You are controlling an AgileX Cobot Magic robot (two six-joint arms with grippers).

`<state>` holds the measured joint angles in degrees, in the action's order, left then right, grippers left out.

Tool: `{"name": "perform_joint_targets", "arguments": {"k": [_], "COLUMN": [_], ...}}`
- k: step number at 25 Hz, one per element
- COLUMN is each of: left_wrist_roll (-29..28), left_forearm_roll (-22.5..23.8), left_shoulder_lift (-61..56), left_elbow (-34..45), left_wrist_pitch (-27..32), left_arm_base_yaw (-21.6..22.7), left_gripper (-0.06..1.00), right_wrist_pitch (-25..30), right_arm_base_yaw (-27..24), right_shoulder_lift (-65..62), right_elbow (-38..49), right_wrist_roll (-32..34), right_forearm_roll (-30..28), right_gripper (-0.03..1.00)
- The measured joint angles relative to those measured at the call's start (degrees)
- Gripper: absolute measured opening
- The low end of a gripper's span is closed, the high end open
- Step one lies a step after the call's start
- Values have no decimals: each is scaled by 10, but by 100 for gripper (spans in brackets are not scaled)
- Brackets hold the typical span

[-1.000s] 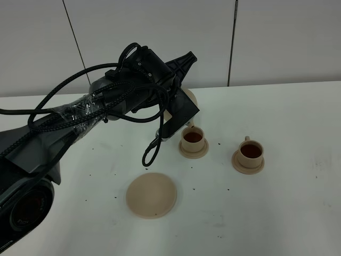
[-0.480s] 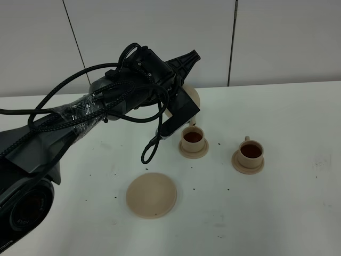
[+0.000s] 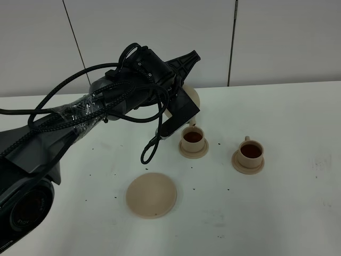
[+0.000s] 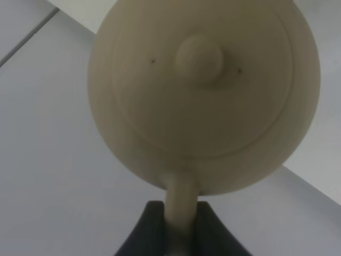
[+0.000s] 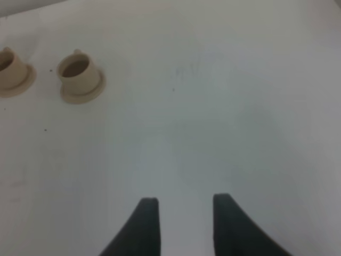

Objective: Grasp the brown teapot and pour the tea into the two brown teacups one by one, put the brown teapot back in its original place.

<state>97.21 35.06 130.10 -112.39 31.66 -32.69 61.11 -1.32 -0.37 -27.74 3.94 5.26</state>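
The brown teapot [image 4: 202, 96] fills the left wrist view, lid knob toward the camera, and my left gripper [image 4: 180, 216] is shut on its loop handle. From the high camera only a tan edge of the teapot [image 3: 192, 97] shows behind the left arm, held in the air above and just behind the nearer teacup [image 3: 193, 140]. The other teacup [image 3: 249, 154] stands to its right. Both sit on small saucers and hold dark tea. The wide saucer [image 3: 151, 194] lies bare toward the front. My right gripper [image 5: 184, 224] is open over bare table, with both teacups [image 5: 78, 74] far off.
The left arm [image 3: 96, 114] and its dangling black cable [image 3: 152, 149] stretch from the left edge across to the teacups. A white wall closes off the back of the white table [image 3: 287, 213]. Small dark specks dot the tabletop.
The left arm has risen and shifted very slightly to the right with the teapot. The teacups, the wide saucer and the right gripper have not moved.
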Motion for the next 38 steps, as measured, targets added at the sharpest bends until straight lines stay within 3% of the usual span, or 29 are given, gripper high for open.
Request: {"name": "perform_joint_targets", "arguments": {"k": [38], "left_wrist_roll": [0], "left_forearm_roll": [-1], "left_shoulder_lift": [0], "left_elbow": [0], "left_wrist_pitch": [4], "left_arm_base_yaw": [0], "left_gripper": [17], "right_wrist_pitch": [0], "right_arm_base_yaw": [0], "right_shoulder_lift": [0], "right_elbow": [0], "right_wrist_roll": [0], "right_forearm_roll": [0], "right_gripper": [24]}}
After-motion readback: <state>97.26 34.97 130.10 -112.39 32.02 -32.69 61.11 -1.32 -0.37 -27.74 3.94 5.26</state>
